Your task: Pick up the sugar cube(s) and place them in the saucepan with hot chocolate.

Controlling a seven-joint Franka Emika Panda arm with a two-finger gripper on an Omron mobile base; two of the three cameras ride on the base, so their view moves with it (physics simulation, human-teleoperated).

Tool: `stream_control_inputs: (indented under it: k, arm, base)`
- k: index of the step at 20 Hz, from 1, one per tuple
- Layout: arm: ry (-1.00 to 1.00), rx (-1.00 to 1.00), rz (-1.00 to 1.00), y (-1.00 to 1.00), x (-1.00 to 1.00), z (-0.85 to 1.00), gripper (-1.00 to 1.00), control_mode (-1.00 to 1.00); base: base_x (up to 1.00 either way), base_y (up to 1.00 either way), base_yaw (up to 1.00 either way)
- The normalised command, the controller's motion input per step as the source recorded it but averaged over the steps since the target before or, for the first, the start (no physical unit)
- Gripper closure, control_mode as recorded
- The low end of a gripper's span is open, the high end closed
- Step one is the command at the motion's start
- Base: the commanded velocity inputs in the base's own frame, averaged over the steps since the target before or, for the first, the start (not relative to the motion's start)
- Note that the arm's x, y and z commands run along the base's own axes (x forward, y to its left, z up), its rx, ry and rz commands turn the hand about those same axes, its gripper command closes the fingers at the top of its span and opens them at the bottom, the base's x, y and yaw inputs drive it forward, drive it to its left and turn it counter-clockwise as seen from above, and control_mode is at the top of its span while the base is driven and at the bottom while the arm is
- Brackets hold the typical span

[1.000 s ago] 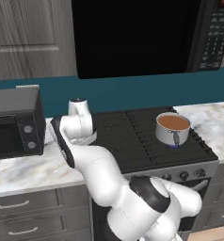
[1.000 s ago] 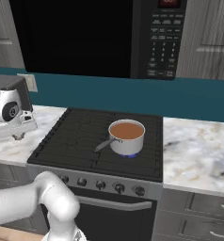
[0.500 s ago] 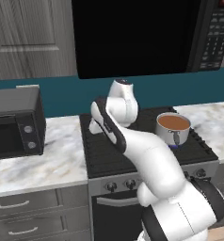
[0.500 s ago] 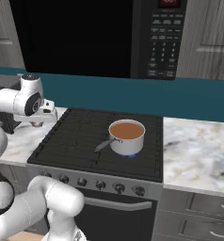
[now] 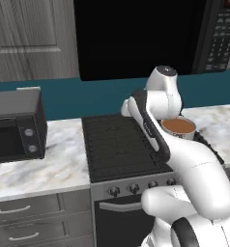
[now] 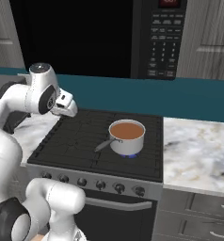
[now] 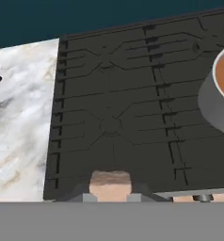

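The cube (image 7: 110, 184), pale tan-brown, sits pinched between the two dark fingertips at the bottom of the hand view; the tool (image 7: 110, 190) is closed on it. Below it lies the black stove (image 7: 132, 117), and the tool hangs over the stove's left part. The saucepan (image 6: 127, 137), silver with brown liquid inside, stands on the stove's right side, its short handle pointing toward the front left. In the hand view the saucepan's rim shows at the right edge, well apart from the cube. Marble counter (image 6: 198, 155) flanks the stove on both sides. A dark toaster oven (image 5: 15, 125) stands on the left counter. A black microwave (image 6: 147, 37) hangs above the stove against a teal backsplash.
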Motion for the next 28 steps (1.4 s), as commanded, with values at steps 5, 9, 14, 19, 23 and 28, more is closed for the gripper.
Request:
stream_control_inputs:
  k: [5, 9, 14, 19, 23, 28]
  arm:
    - [-0.35, 0.0, -0.26, -0.97, -0.56, 0.25, 1.0, -1.0]
    - [-0.07, 0.0, -0.23, -1.0, -0.06, 0.06, 1.0, -1.0]
    - [0.1, -0.01, -0.06, -0.88, 0.17, 0.01, 1.0, -1.0]
    - [0.21, 0.0, 0.06, -0.16, 0.02, 0.08, 1.0, -1.0]
    - [0.05, -0.04, 0.01, -0.07, 0.14, -0.06, 1.0, -1.0]
    - [0.0, -0.09, -0.01, -0.5, 0.26, -0.48, 1.0, -1.0]
  base:
    - [0.0, 0.0, 0.0]
    - [0.0, 0.0, 0.0]
    - [0.0, 0.0, 0.0]
    - [0.0, 0.0, 0.0]
    - [0.0, 0.0, 0.0]
    - [0.0, 0.0, 0.0]
